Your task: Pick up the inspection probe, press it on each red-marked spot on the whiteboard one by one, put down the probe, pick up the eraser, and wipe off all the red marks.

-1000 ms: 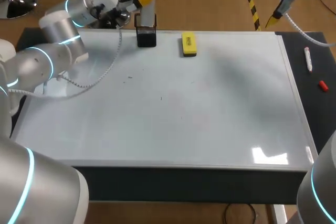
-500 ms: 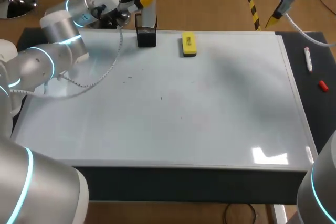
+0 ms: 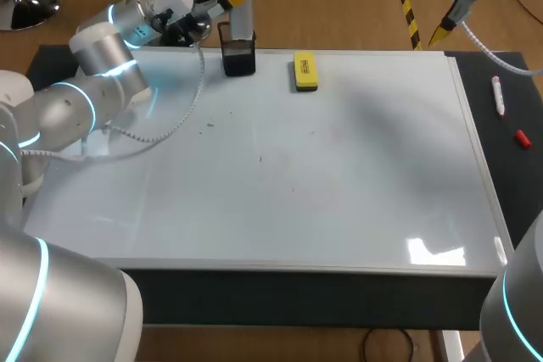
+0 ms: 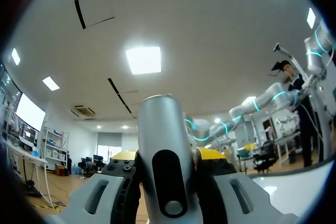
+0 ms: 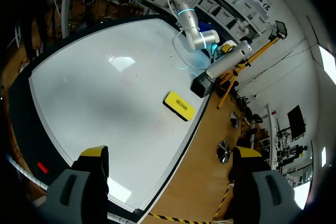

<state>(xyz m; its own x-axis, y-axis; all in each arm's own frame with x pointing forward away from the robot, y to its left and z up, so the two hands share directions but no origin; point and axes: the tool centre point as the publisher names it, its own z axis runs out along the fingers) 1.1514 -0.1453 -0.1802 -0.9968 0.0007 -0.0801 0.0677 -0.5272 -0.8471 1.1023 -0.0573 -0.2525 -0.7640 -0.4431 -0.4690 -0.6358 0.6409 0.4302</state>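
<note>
**Helper:** What is your left pincer doing?

**Me:** My left pincer (image 4: 168, 155) is clamped on the inspection probe (image 4: 160, 129). One yellow tip presses on each side of it. The probe is a tall silver tube standing straight up.

**Helper:** Where is the probe on the board?

**Me:** From above, its bottom end looks to be down in the black holder (image 3: 238, 55). The holder sits at the far edge of the whiteboard (image 3: 339, 209), on my left side. I think I am at the very first step: I have grabbed the probe but not lifted it out.

**Helper:** And the other pincer?

**Me:** My right pincer (image 5: 170, 153) is wide apart and holds nothing. It hangs up high past the far right corner of the board.

**Helper:** What else is near?

**Me:** The yellow eraser (image 3: 305, 71) lies flat on the board, near the holder on its right. They are not touching.

**Helper:** What comes next?

**Me:** I think I must pull the probe straight up so it slips out without tipping the holder. Then I carry it over the board and press it down on each mark.

**Helper:** Can you see the red marks?

**Me:** Not well. I see only a few small specks (image 3: 261, 158) in the middle of the board. They are too faint to tell if they are red. I would need to find them before pressing.
</note>
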